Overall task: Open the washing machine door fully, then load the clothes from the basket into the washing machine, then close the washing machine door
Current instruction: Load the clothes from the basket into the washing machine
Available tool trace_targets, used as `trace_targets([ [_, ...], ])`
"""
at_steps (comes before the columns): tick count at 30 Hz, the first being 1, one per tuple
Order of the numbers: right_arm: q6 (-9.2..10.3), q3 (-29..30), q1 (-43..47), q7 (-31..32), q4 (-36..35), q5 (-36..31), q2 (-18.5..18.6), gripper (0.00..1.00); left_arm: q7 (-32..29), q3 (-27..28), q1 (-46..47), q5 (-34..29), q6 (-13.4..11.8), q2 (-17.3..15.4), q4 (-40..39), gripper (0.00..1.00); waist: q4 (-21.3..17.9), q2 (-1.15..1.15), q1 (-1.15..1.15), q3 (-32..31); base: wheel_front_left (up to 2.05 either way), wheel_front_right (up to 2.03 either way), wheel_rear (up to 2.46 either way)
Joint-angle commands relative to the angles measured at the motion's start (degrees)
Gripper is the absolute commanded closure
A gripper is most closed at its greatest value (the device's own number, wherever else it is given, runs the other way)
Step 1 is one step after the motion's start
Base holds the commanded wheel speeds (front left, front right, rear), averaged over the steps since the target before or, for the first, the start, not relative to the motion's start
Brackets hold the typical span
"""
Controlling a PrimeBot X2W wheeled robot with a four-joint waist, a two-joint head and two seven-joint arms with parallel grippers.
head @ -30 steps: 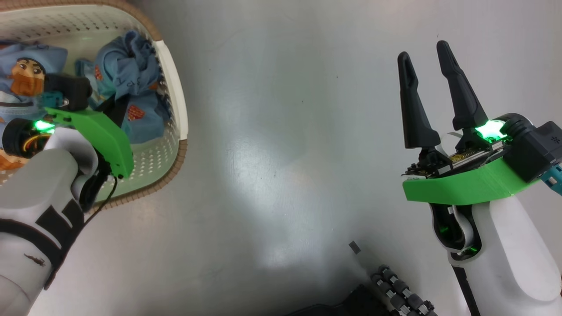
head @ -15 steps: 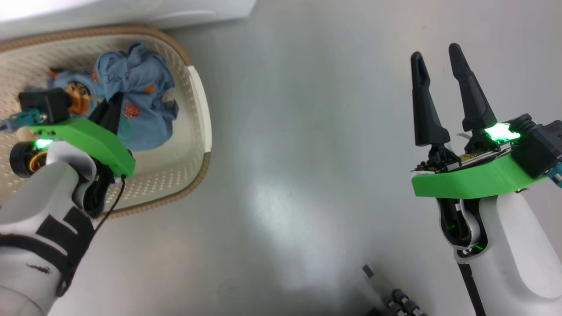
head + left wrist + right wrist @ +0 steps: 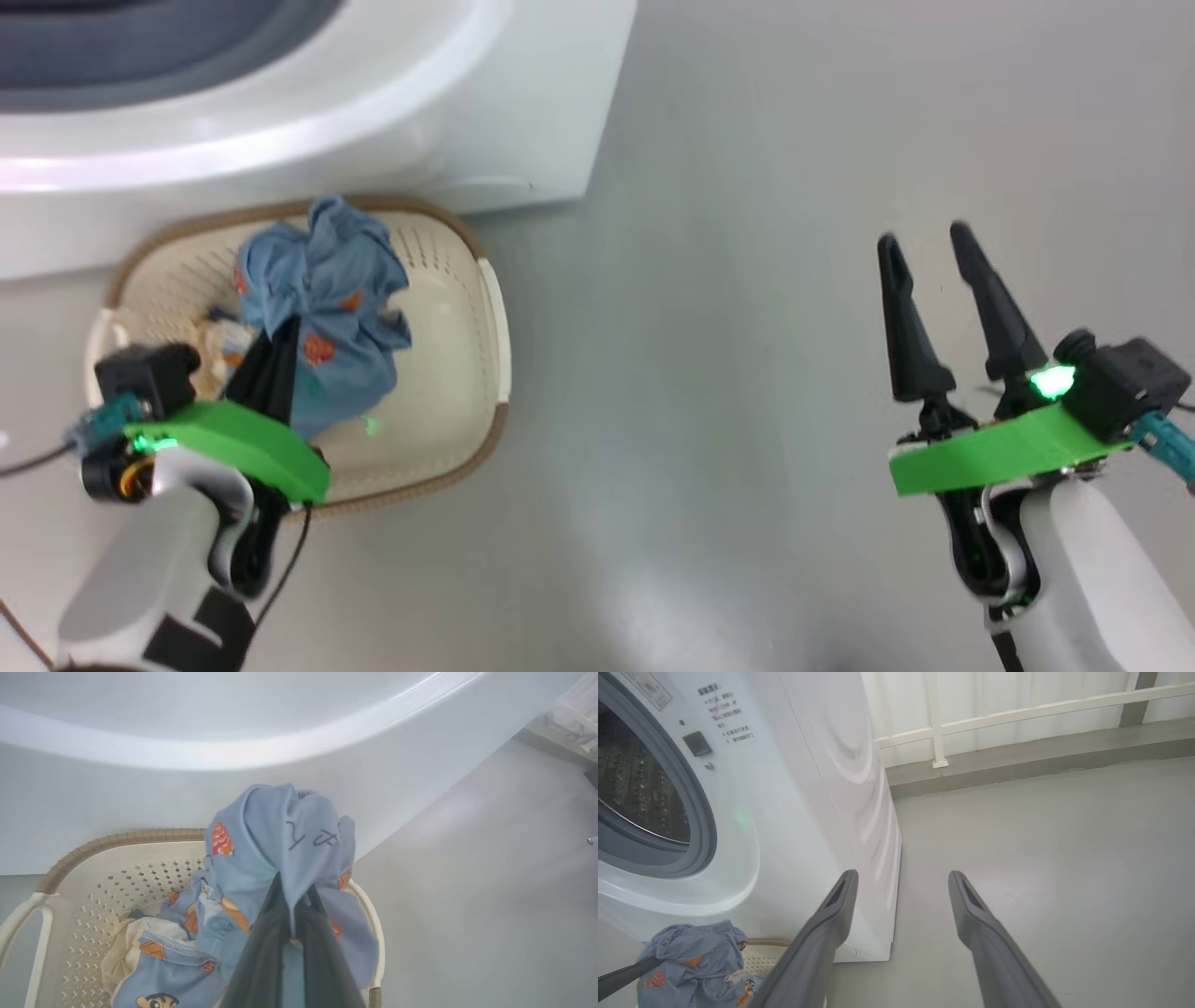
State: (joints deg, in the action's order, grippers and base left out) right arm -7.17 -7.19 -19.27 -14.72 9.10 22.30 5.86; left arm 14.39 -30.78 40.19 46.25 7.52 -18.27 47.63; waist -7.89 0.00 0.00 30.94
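Held garment (image 3: 280, 844): light-blue with orange-brown prints, clamped in the closed left end effector (image 3: 293, 896), draping past its tips above the basket (image 3: 493, 308).
Second garment (image 3: 154, 961): blue-and-cream, lying in the basket below the left end effector.
Right end effector (image 3: 924, 238): fingers spread, empty, well apart from the basket.
Washing machine (image 3: 808, 788): beyond the left end effector, drum (image 3: 640, 793) mouth uncovered.
Progress: door opening looks done; 0 of 2 garments loaded; closing remains.

clothes (image 3: 280, 835): light blue, orange prints, possibly faces | basket (image 3: 456, 373): cream, brown rim

washing machine (image 3: 420, 121) cropped at top, left end effector (image 3: 292, 905) tips buried in clothes (image 3: 280, 830)
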Motion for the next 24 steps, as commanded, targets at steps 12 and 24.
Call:
trace_targets([
  [12, -0.32, -0.45, 7.95, -0.28, 1.15, 1.92, 3.12, 0.00, 0.61, 15.37, -15.21, -13.17, -0.03, 1.66, -12.59, 1.00, 4.57, 0.00, 0.00, -15.78, 0.00, 0.00, 0.00],
  [24, -0.32, -0.08, 14.24, -0.28, 1.69, 2.45, 4.30, 0.00, 0.61, 23.17, -26.95, -21.07, -0.03, 4.75, -25.10, 1.00, 6.77, 0.00, 0.00, -23.69, 0.00, 0.00, 0.00],
])
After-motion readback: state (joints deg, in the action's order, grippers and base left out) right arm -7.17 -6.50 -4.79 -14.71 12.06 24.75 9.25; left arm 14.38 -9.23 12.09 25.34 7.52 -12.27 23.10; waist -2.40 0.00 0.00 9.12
